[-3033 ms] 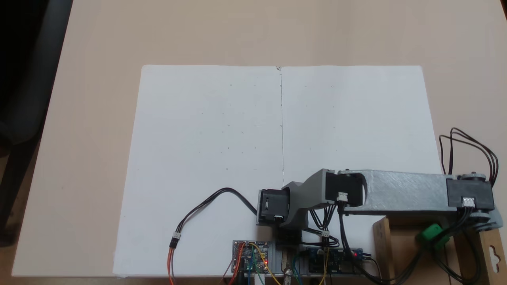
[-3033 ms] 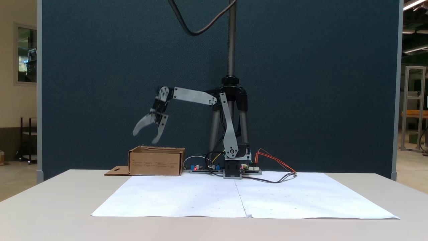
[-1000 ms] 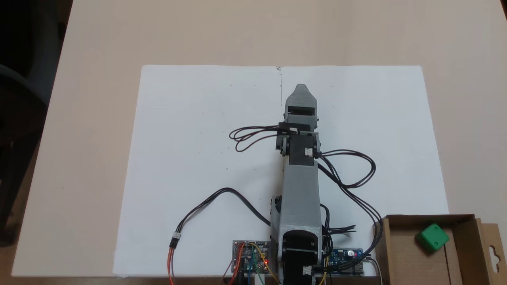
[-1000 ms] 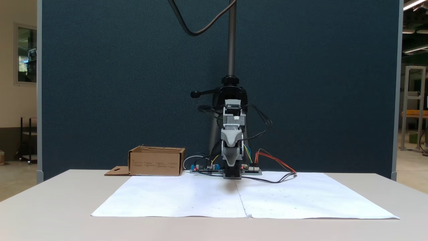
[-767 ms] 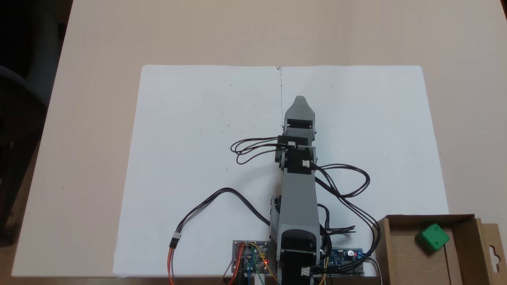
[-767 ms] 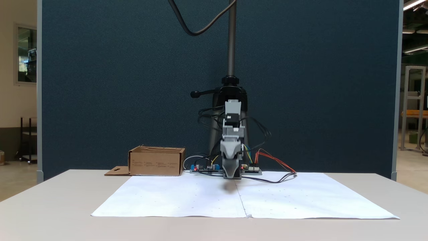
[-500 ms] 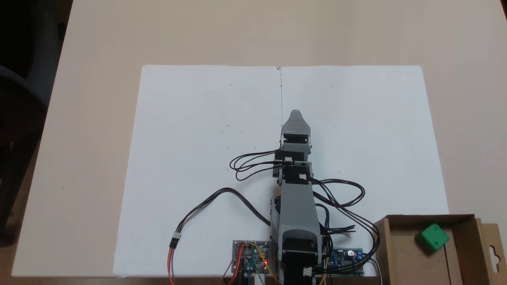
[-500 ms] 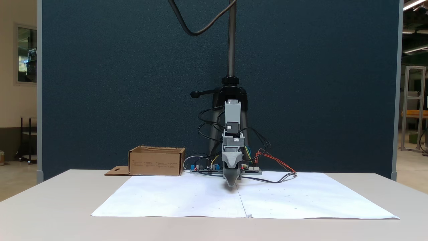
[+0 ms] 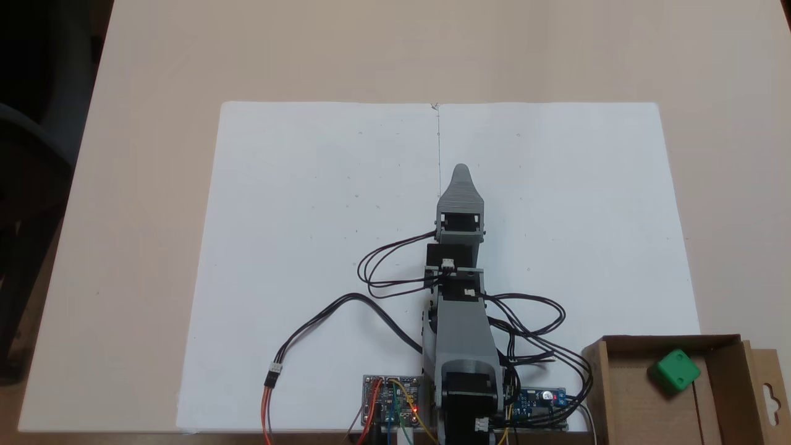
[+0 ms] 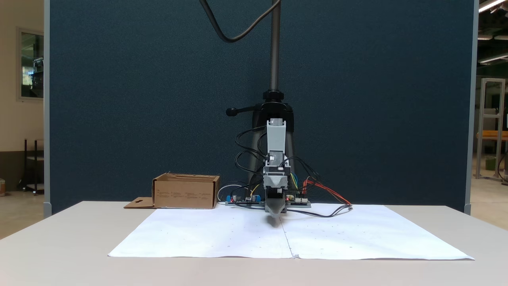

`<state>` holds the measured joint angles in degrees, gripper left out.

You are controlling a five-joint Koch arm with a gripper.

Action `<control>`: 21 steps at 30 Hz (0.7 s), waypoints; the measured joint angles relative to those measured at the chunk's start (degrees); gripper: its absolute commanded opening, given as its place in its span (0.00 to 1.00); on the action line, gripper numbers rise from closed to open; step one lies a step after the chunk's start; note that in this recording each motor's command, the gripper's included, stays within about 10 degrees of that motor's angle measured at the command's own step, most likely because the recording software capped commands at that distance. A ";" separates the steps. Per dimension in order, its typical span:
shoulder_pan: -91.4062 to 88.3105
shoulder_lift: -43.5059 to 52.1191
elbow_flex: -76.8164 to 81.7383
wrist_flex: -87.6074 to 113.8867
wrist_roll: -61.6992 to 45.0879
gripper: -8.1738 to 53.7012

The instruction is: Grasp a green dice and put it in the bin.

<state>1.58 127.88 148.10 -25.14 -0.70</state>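
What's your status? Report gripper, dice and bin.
Gripper low over the white paper, holding nothing; jaws stacked, state unreadable. Green dice lying inside the bin, apart from the arm. Nothing in the way.

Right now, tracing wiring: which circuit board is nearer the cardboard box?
The blue board, right of the base in a fixed view, beside the box; the other board lies left.

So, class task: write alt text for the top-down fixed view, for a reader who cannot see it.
A green dice lies inside a cardboard bin at the lower right. The grey arm reaches up the middle of a white paper sheet, its tool pointing away from the bin. Wires and circuit boards sit at the arm's base.
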 measured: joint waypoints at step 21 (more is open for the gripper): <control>-2.29 1.49 3.87 -38.67 0.00 0.86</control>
<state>-0.70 129.38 151.96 -63.81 -0.70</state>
